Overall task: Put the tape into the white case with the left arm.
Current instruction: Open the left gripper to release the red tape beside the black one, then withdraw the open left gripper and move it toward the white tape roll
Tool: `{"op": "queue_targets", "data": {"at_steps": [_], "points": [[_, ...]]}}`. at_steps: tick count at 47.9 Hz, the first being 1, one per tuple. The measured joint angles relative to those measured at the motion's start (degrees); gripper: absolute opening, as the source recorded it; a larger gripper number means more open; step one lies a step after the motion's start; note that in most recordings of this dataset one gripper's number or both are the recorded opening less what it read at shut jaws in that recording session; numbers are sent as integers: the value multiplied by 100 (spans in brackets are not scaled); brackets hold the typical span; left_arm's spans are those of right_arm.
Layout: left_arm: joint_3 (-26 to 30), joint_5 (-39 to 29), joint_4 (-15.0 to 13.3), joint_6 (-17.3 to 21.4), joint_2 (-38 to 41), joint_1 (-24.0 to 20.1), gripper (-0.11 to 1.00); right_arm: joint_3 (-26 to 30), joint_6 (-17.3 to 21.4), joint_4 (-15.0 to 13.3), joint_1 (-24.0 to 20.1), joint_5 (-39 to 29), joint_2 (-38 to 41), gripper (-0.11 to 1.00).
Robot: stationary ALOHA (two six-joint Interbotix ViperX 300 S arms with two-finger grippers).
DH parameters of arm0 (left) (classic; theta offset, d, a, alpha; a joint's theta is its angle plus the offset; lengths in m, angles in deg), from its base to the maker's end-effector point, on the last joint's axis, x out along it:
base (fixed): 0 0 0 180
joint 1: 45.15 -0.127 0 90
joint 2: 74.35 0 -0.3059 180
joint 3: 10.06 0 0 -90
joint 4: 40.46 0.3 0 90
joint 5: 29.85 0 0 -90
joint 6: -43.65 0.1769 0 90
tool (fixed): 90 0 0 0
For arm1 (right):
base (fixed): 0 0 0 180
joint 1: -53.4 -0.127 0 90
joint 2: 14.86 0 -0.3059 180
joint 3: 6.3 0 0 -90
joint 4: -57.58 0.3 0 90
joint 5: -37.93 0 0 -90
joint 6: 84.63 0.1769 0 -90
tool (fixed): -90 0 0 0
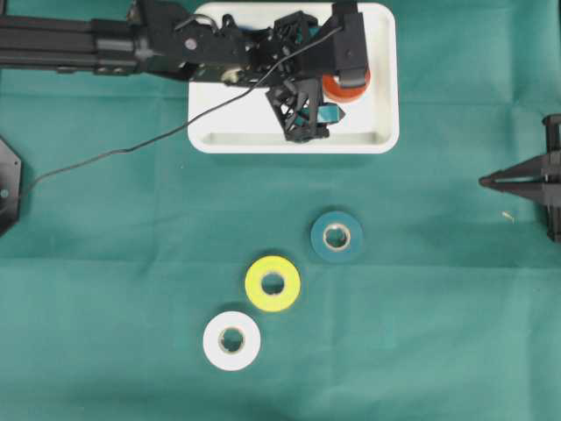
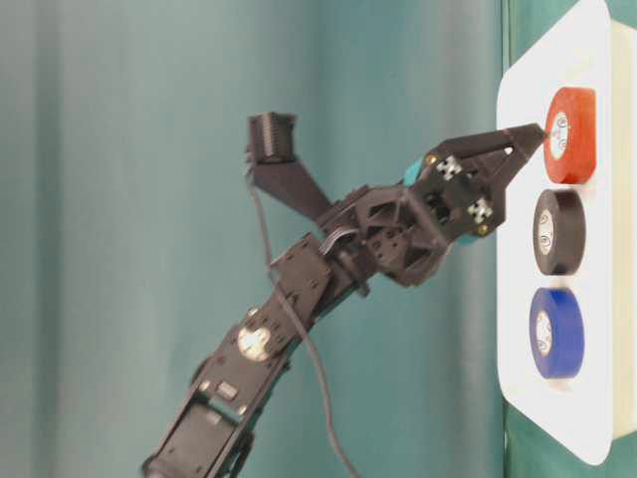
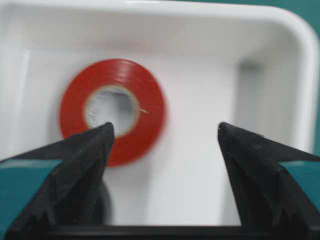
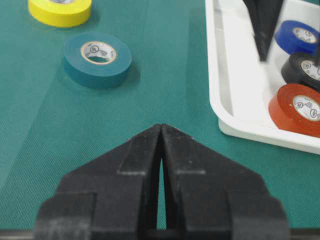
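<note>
1. The white case [image 1: 381,139] sat at the far edge of the green-covered desk [image 1: 105,263], its long axis running left to right along that edge.
2. A red tape roll [image 3: 112,111] lay flat on the case floor near the case's right end, its core hole facing up. It lay free, with nothing gripping it.
3. Beside it in the same case, in a row along the long axis, lay a black tape roll [image 2: 558,232] and then a blue tape roll [image 2: 556,333], both flat as well.
4. The left arm [image 1: 166,44] reached in from the desk's left side along the far edge, and its left gripper [image 3: 165,135] hung over the case with its teal-striped prongs spread wide and nothing between them. One prong tip stood over the red roll's core; the other stood over bare white floor toward the case's near wall.
5. Its thin black cable [image 1: 131,147] trailed down across the cloth toward the left edge.
6. The right gripper [image 4: 161,131] rested at the desk's right edge with its tips pressed together, holding nothing.
7. A teal tape roll [image 1: 337,236], a yellow tape roll [image 1: 273,283] and a white tape roll [image 1: 232,340] lay flat in a diagonal line across the middle of the desk, toward the near edge, well apart from the case.
8. Open cloth lay between the case's near rim and the teal roll.
</note>
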Motion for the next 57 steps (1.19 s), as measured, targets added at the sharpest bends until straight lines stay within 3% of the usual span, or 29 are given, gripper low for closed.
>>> {"op": "queue_targets", "data": {"at_steps": [17,37,57], "points": [[-501,237,-9,-9,-571,747,81,0,0,-9,0,9,0,-9],[-668,264,-9,-18,-826,1564,81,0,0,-9,0,9,9,-9],[-677,325,-9,-18,-826,2030,81,0,0,-9,0,9,9,-9]]}}
